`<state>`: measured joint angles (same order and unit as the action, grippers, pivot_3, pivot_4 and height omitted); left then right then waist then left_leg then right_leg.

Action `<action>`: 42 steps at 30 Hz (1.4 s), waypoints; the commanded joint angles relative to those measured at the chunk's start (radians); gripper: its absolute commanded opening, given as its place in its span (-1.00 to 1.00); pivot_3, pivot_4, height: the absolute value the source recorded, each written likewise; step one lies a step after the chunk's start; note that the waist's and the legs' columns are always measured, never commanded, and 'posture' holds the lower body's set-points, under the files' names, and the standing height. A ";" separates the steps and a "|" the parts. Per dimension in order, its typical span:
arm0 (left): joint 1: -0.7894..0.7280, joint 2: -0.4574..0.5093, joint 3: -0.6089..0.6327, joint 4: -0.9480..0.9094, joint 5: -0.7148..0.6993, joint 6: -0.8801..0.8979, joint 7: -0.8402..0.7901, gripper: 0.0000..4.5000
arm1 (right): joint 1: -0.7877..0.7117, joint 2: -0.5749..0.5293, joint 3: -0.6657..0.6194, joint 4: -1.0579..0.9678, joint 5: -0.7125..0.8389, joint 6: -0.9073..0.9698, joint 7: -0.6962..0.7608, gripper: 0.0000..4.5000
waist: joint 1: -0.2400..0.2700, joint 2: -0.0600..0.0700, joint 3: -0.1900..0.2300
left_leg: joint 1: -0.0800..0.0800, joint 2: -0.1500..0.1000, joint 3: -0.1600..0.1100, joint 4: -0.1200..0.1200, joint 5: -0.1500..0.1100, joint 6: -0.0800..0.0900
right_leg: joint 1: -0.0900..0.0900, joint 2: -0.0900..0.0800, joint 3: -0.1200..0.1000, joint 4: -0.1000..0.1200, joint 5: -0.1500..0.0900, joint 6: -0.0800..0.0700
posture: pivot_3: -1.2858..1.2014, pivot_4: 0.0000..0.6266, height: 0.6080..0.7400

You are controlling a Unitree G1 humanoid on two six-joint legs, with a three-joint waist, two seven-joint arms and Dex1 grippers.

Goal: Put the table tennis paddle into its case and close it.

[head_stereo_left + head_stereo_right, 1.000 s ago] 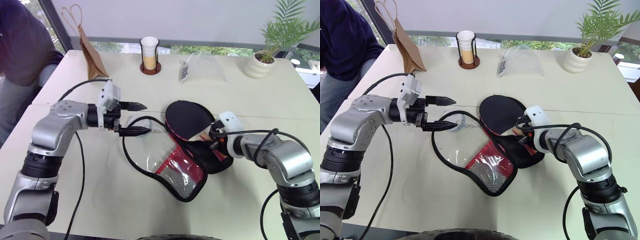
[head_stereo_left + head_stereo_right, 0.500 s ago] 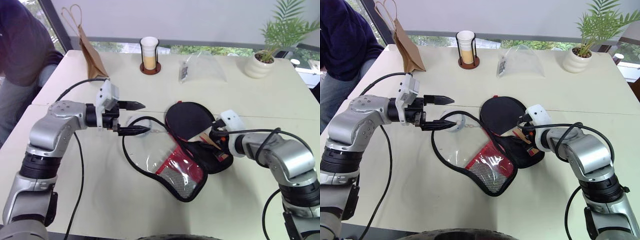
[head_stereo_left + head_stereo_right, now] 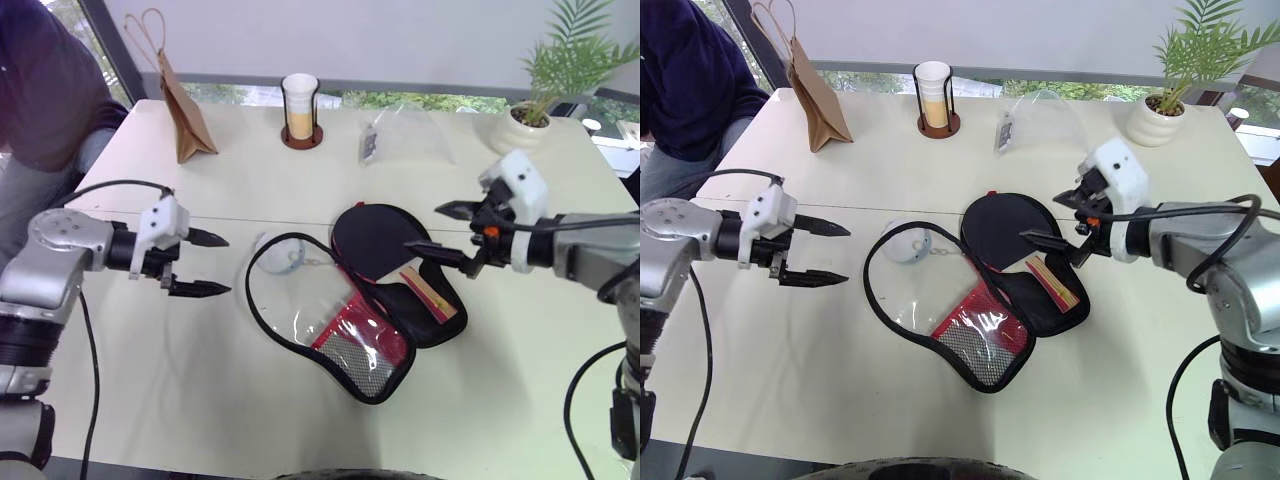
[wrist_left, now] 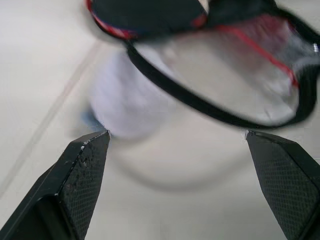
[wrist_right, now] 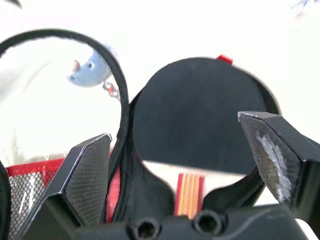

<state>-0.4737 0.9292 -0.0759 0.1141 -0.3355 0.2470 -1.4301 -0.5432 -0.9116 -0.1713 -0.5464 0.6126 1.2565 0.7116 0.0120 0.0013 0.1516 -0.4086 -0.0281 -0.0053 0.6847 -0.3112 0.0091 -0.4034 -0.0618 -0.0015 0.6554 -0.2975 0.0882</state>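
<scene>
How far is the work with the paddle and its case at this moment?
Done: the paddle lies in one half of the open case. In hand: nothing; the left gripper and the right gripper are both open and off the case. Left: fold the flap with the red panel over and close the zip.

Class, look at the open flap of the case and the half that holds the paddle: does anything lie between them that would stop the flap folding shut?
Nothing visible does. The table tennis paddle lies in one half of the case; the open flap lies flat beside it. The fuzzy charm rests on the table at the flap's edge, on its chain.
</scene>
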 commanded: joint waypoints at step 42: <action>-0.400 -0.513 -0.063 0.139 0.024 -0.013 0.042 1.00 | 0.102 -0.068 0.111 0.567 -0.043 -0.206 0.244 0.98 | 0.000 -0.001 0.000 | -0.001 0.001 0.003 0.001 0.004 -0.004 | -0.002 0.002 0.003 0.001 0.000 0.000 | 0.03 -0.52 1.00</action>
<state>-0.8740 0.3987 -0.1694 0.3521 -0.2709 0.1854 -1.3887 -0.4191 -0.9747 -0.0691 0.0058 0.5816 1.0814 0.9226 0.0118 0.0004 0.1517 -0.4100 -0.0269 -0.0024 0.6856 -0.3072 0.0047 -0.4057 -0.0597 0.0011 0.6560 -0.2973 0.0886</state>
